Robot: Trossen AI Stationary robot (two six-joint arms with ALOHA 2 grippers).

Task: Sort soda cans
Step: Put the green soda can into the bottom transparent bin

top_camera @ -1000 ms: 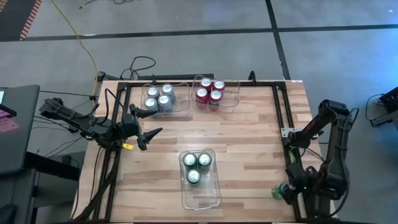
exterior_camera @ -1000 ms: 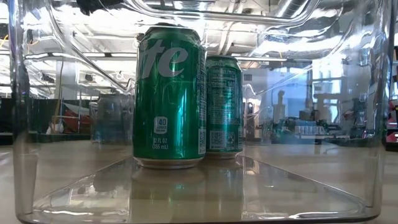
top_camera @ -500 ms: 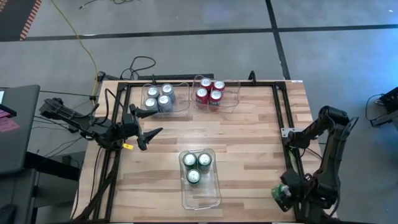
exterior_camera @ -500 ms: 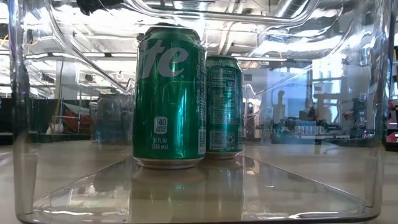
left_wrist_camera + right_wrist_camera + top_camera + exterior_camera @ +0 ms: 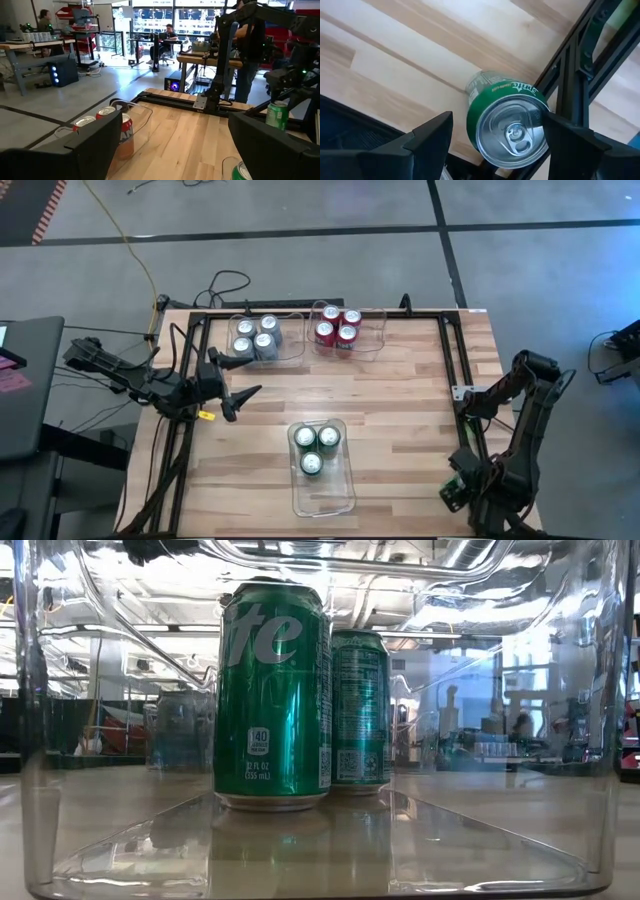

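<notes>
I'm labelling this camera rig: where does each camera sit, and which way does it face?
High view: overhead, facing straight down on the table; shows both arms, left tool open, right tool.
Low view: table height, looking level through a clear bin at green cans; no arm shows.
Left wrist view: looks across the table past its own tool toward the right arm.
Right wrist view: looks down past its own tool on a lone green can.
Shared: both wrist views show that lone can.

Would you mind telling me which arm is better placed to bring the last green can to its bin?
The right: its gripper sits around the fourth green can at the table's near right corner. The left gripper waits open, empty, near the silver cans.
</notes>
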